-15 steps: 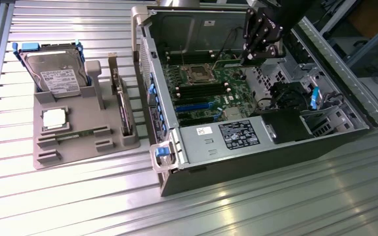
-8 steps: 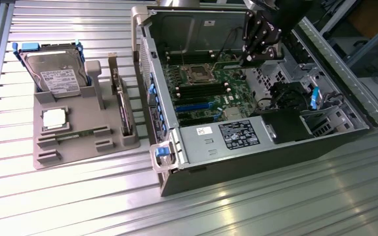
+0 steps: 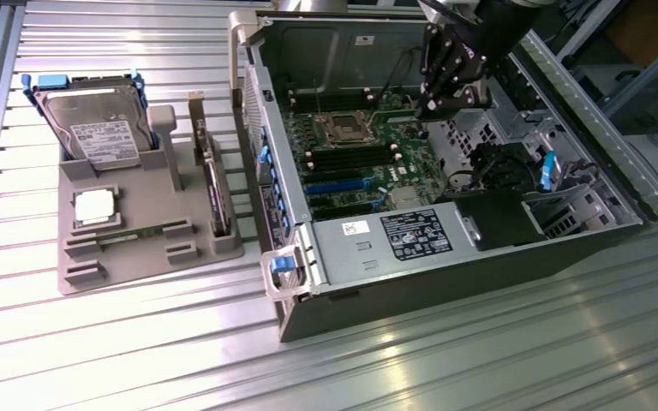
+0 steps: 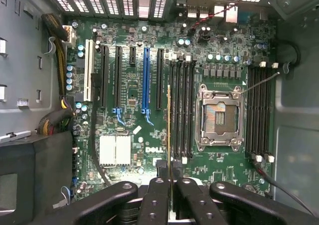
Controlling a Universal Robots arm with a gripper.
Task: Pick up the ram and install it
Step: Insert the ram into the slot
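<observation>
Install step in hand: my gripper point(image 4: 170, 181), jaws nearly closed, clamps 1 ram point(image 4: 169, 125) edge-on over the memory slots point(image 4: 182, 110). In my judgement, seating demands exact slot alignment.

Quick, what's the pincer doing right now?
Pincer: closed, holding the long thin green ram stick edge-on over the green motherboard.

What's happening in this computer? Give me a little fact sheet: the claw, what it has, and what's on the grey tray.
claw: shut on the memory stick
place: inside the open computer case, above the circuit board
stick: seen edge-on, alongside the black slots
grey tray: second memory stick, silver chip, hard drive, upright card
</observation>
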